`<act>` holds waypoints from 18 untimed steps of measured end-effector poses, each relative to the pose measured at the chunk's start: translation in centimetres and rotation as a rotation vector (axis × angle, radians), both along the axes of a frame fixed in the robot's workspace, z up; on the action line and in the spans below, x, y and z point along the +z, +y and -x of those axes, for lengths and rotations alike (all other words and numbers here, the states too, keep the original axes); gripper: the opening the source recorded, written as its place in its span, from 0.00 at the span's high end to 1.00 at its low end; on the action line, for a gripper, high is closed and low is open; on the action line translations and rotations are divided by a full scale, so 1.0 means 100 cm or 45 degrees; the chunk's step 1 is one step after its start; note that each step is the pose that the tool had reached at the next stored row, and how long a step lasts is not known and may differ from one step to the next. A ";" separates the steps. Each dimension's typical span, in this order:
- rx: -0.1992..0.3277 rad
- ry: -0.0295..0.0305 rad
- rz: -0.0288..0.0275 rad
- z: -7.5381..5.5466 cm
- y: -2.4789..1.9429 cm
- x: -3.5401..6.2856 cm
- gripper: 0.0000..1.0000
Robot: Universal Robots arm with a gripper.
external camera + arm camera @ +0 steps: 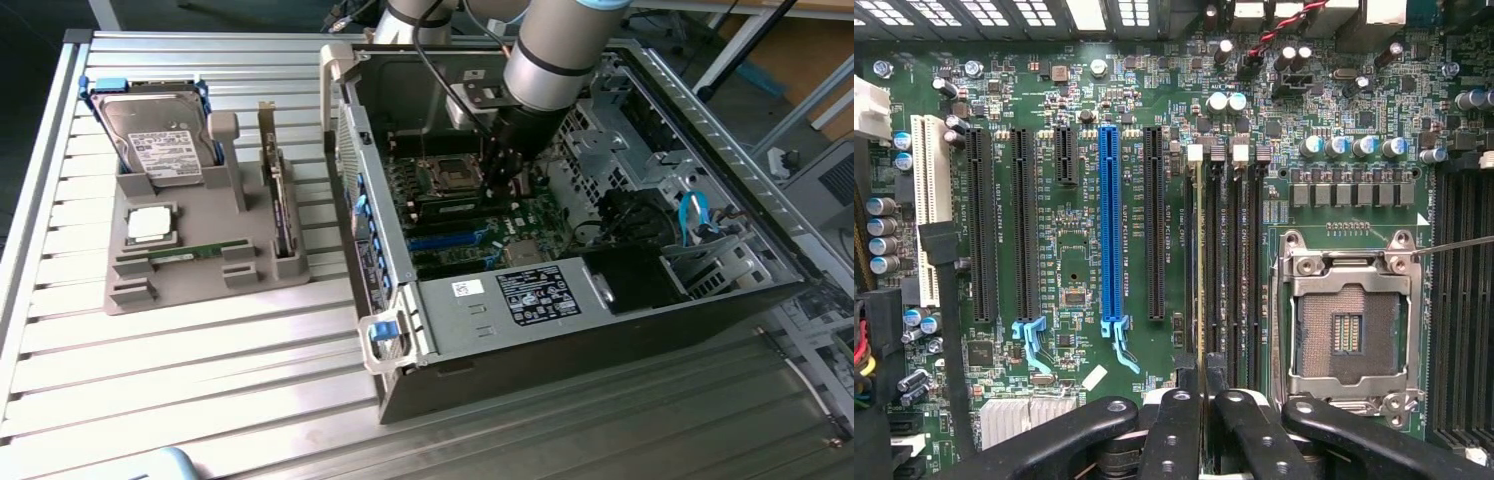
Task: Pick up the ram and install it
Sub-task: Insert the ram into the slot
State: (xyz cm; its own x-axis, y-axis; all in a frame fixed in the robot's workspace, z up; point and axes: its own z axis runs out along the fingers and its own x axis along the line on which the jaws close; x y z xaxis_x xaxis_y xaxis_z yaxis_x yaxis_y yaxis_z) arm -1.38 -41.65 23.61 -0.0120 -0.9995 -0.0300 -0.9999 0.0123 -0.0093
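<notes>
One green stick [198, 250] is lying in the grey tray [200, 290] at the exterior view's left, while inside the open case [454, 340] the gripper [499, 180] is reaching down over the motherboard [1074, 250], fingers [1176, 410] pinched almost shut on the ram [1200, 260], which is hanging edge-on along the row of memory slots [1239, 260]. I'd say it's seating the stick now, and that's calling for a straight, square push; room is running tight, with the CPU socket [1344, 330] sitting just beside those slots.

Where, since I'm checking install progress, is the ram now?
In the wrist view, the ram stands edge-on in the gripper at the memory slots, between the empty CPU socket and the blue expansion slot.
</notes>
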 end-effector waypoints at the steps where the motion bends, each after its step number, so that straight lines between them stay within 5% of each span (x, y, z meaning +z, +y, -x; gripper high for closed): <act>1: 0.000 0.0000 -0.0001 0.000 0.0000 -0.0004 0.88; 18: 0.000 -0.0001 -0.0002 0.000 0.0000 -0.0065 0.88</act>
